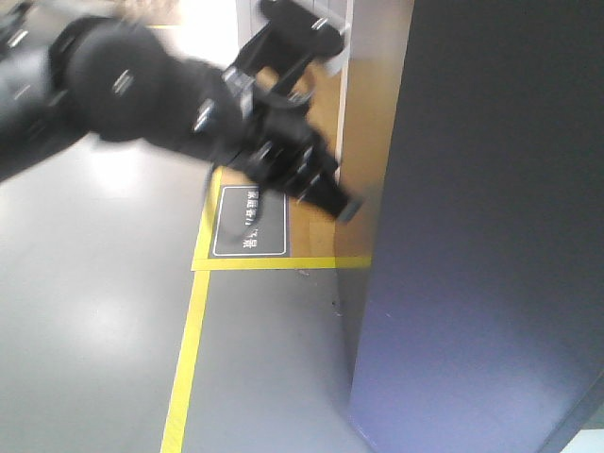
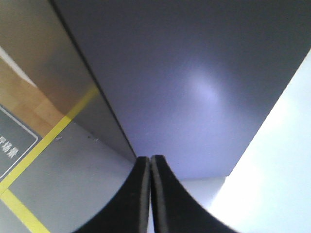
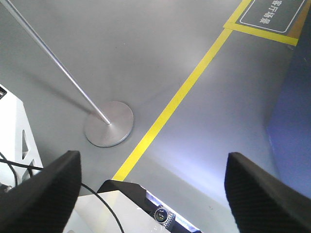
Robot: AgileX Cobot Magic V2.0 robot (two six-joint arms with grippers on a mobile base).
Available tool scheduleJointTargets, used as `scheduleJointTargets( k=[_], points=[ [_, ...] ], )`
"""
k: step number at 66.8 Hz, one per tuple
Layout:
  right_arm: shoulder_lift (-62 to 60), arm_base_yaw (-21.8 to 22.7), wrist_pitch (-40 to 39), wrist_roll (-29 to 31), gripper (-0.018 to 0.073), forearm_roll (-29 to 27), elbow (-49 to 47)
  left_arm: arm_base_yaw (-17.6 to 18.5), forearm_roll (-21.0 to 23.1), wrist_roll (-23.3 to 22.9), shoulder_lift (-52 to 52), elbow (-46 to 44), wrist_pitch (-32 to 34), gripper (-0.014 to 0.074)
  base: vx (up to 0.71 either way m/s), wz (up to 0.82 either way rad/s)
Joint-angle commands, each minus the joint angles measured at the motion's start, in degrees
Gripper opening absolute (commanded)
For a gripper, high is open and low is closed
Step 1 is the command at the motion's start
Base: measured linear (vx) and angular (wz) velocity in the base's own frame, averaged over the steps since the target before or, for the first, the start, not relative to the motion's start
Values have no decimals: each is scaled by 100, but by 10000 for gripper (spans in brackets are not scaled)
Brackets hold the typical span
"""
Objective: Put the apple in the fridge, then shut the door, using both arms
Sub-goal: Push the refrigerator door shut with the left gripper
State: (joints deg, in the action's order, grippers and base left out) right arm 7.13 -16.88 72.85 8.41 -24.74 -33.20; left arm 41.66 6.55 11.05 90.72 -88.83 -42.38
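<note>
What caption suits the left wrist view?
Shut left gripper pointing at the dark grey fridge door, yellow floor tape alongside.

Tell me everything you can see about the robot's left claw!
The left gripper is black, with two smooth curved fingers pressed together, only a thin slit between, holding nothing. It points at the fridge, at its dark grey face near an edge; whether it touches cannot be told. In the front view it is blurred.
</note>
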Motion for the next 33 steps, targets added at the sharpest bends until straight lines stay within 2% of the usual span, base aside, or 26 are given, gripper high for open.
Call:
scheduleJointTargets(
  k=[1,6,12,19,24,33],
  points=[
    [94,33,69,52,574,-109,-120,-2,-155,-249,-649,606,789,-6,0,0],
    [94,33,-19,41,574,-140,-120,-2,-409,-523,-984,1171,972,-6,0,0],
    [94,33,-21,39,574,-291,-120,-2,-934,-996,-1344,1702,1048,-6,0,0],
    [94,33,-16,78,574,-260,-120,-2,-1629,-1829,-1773,2274,990,-6,0,0],
    [94,33,-41,78,574,-217,-120,-2,-1917,-2301,-2061,2629,970,-6,0,0],
    [94,33,-60,41,573,-21,-120,-2,-2204,-2670,-2632,3242,1031,-6,0,0]
  ],
)
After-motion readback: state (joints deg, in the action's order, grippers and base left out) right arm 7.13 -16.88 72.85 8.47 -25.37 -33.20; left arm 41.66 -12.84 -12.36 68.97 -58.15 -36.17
